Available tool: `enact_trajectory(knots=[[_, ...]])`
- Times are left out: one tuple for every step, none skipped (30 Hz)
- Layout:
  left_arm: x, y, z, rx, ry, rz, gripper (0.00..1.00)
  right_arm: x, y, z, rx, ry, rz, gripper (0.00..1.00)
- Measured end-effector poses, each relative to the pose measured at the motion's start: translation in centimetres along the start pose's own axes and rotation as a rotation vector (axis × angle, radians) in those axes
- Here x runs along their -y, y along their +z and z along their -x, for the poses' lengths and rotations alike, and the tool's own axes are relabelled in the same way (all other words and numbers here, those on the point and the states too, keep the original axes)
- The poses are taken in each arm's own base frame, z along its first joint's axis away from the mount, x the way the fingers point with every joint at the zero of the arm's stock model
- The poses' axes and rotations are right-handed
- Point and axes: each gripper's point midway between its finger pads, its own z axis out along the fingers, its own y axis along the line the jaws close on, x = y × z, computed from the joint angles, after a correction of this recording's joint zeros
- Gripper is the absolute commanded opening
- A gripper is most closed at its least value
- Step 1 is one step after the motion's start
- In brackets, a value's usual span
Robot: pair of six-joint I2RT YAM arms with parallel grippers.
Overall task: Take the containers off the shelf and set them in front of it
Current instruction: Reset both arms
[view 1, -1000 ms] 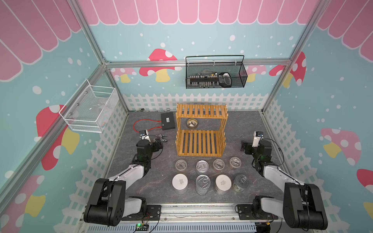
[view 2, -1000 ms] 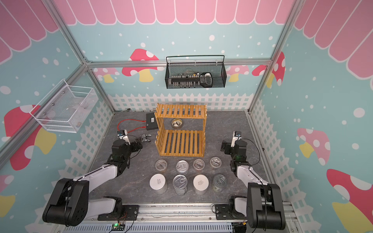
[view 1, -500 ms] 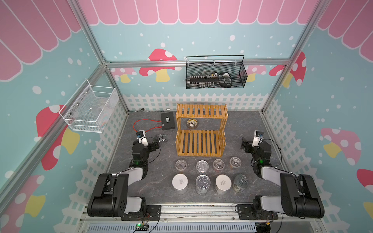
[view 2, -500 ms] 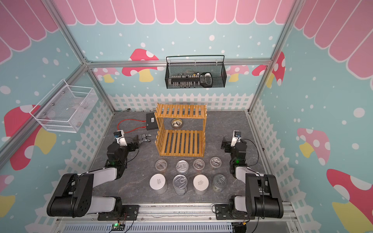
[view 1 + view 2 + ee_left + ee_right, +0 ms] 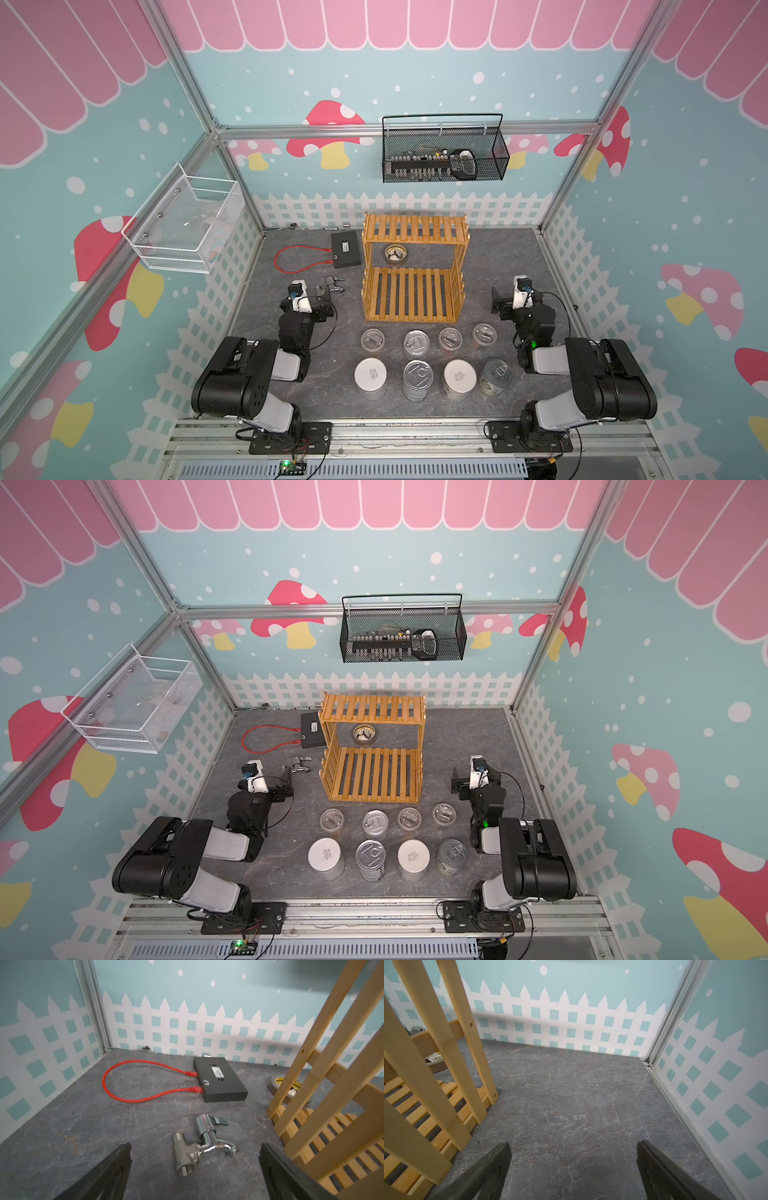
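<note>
Wooden shelf (image 5: 411, 293) (matt, smooth slats)

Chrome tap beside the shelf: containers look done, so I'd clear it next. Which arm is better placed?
Left. The chrome tap lies just ahead of the open left gripper; the right gripper sits across the shelf.

The front of the honey-yellow slatted wooden shelf (image 5: 415, 229) is blocked by two rows of round containers (image 5: 417, 376). Open grey marbled floor (image 5: 581, 1095) is found on its right. On its left, passage is narrowed by a chrome tap (image 5: 203, 1145) and a flat black box (image 5: 220, 1078) with a red cable loop (image 5: 116, 1086). A tape roll (image 5: 395, 254) lies beneath the upper tier.
</note>
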Motion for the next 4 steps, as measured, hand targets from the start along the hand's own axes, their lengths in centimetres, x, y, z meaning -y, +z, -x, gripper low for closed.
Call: enact_trajectory(knots=[[0.06,0.09,0.42,0.014,0.000,-0.001,0.99,-0.07,-0.19,-0.26,-0.002,-0.002,0.001,0.99],[0.10,0.15,0.66,0.022,0.002,-0.001,0.99,-0.10,-0.27,-0.37,-0.001,-0.003,0.001,0.99],[0.09,0.16,0.91,0.032,0.002,0.000,0.99,-0.13,-0.28,-0.36,0.002,-0.006,0.002,0.99],[0.07,0.16,0.99,0.036,0.002,0.002,0.99,-0.13,-0.27,-0.24,0.007,-0.007,0.001,0.99]])
